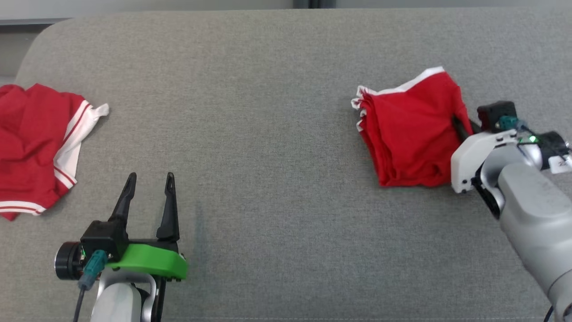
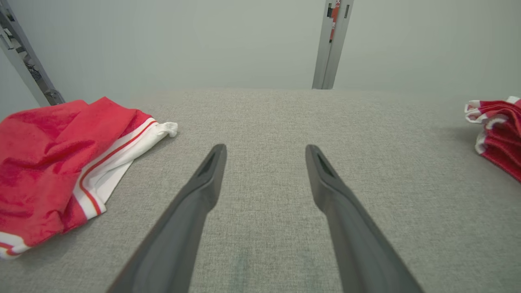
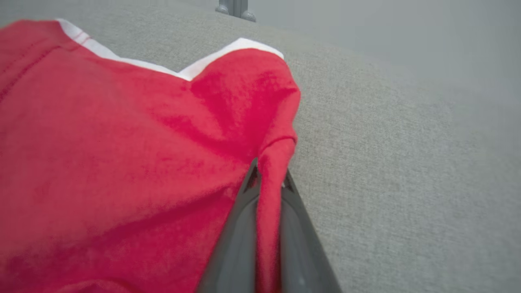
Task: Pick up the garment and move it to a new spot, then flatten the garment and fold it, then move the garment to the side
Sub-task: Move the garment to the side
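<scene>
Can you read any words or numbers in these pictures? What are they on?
White tag on the right arm: maybe starts with "2", cut off and blurred, not readable.
Red sticker on the grey post: too small to read.
The folded garment and the crumpled garment: no print visible.

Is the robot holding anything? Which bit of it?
The right gripper pinches an edge fold of the folded red garment. The left gripper holds nothing.

I see folded garment (image 1: 409,134): soft red cloth, matt, white trim. Also second garment (image 1: 31,143), same cloth. Under them tabletop (image 1: 268,179): grey woven fabric, rough grain. My left gripper (image 1: 150,179): dark matt plastic; green base (image 1: 149,261) smooth, slightly glossy plastic.
</scene>
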Motion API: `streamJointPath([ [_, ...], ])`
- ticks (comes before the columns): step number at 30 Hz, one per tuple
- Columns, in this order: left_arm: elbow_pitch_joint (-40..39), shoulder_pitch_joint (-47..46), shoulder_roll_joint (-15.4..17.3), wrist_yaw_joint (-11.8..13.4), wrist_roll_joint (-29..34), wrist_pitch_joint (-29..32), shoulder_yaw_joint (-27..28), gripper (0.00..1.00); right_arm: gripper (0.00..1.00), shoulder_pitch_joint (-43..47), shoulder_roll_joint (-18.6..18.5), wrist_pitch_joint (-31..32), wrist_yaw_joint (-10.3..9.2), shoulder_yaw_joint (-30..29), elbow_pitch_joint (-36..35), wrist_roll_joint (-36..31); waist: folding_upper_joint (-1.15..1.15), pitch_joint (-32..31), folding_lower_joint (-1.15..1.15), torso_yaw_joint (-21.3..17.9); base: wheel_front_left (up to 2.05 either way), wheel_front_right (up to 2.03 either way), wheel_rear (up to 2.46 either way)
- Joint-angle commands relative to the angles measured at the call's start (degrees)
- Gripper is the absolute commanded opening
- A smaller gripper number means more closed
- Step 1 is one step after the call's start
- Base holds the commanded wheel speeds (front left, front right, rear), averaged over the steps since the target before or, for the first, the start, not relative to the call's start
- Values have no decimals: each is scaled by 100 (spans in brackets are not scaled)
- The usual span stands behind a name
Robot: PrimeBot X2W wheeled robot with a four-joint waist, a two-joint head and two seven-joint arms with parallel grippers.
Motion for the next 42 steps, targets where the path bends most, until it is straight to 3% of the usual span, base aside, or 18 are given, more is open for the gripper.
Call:
streamJointPath([
  [1,-80,-178,51,-26,76,-1,19,100,0,-217,-149,51,-12,121,-82,81,0,402,0,-357,0,0,0],
  [10,-543,-647,189,-68,239,-1,-33,100,0,-1294,-1202,216,-11,726,-479,374,0,1413,0,-1077,0,0,0],
  [20,-1251,-730,599,-62,424,127,-9,100,0,-2094,-1759,144,-11,925,-551,681,0,2085,0,-1862,0,0,0],
  [27,-1798,-638,723,-55,447,372,-45,100,0,-2577,-2116,223,-11,1071,-421,733,0,2262,0,-1899,0,0,0],
  [37,-2193,-489,738,17,402,473,-103,100,0,-3098,-2305,346,-11,1142,-95,750,0,2369,0,-1780,0,0,0],
  [38,-2194,-491,737,28,394,471,-105,100,7,-3123,-2302,308,-11,1119,-60,778,0,2377,0,-1769,0,0,0],
  [39,-2198,-500,731,35,383,464,-112,100,62,-3153,-2316,260,-11,1112,-2,761,0,2384,0,-1751,0,0,0],
  [40,-2192,-506,729,39,376,453,-118,100,100,-3171,-2329,226,-11,1120,43,733,0,2386,0,-1734,0,0,0],
  [42,-2151,-518,720,53,352,428,-118,100,100,-3195,-2318,117,-11,1126,135,682,0,2375,0,-1699,0,0,0],
])
